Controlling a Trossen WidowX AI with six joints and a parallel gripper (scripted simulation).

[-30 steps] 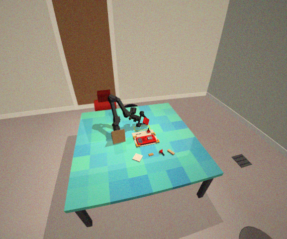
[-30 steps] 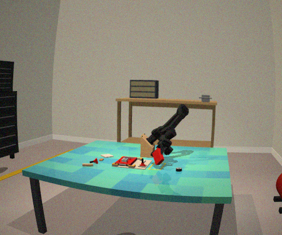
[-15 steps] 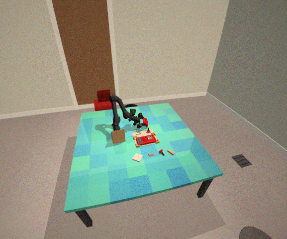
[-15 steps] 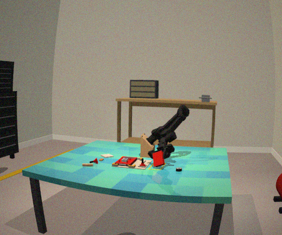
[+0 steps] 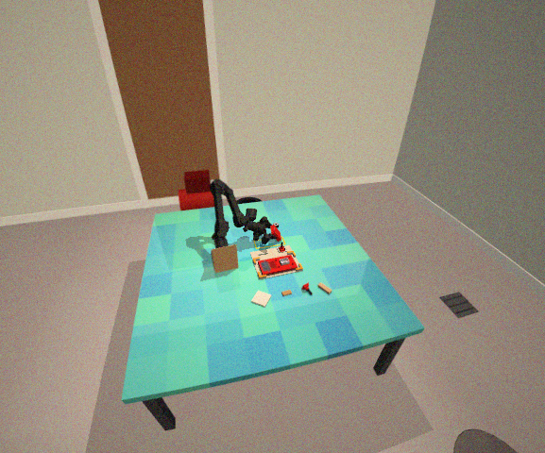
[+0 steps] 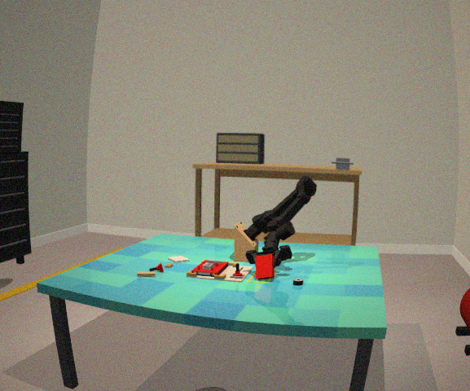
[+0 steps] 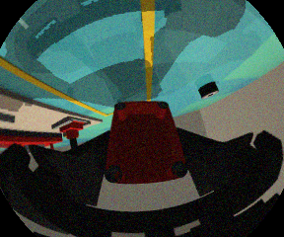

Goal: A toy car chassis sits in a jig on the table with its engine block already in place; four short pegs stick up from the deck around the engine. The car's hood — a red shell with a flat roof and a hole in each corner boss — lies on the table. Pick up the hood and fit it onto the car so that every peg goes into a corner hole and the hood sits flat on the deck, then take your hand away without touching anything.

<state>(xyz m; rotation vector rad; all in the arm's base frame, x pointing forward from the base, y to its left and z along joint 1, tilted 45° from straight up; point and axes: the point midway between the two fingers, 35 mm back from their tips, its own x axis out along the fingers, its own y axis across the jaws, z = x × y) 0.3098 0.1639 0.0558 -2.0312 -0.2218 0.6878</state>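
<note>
The red hood point(image 5: 275, 232) point(image 6: 264, 267) point(image 7: 144, 143) is off the table, held steeply tilted, with its broad face toward the exterior camera. Dark round corner bosses show on it in the wrist view. My gripper point(image 5: 269, 231) point(image 6: 268, 255) point(image 7: 144, 133) is shut on the hood, beside the jig on the arm's side. The red car chassis point(image 5: 269, 266) point(image 6: 221, 268) lies in the cream jig point(image 5: 258, 254) point(image 6: 245, 273) point(image 7: 34, 111) with orange corners. The grey engine block point(image 5: 284, 261) point(image 6: 208, 265) sits on its deck. The pegs are too small to make out.
A red clamp point(image 5: 281, 248) point(image 6: 237, 273) point(image 7: 71, 129) with a black stem stands on the jig near the hood. A wooden panel point(image 5: 224, 258) point(image 6: 244, 248) stands by the arm. A black wheel point(image 6: 297, 282) point(image 7: 209, 90) lies beyond the hood. Small blocks lie past the jig.
</note>
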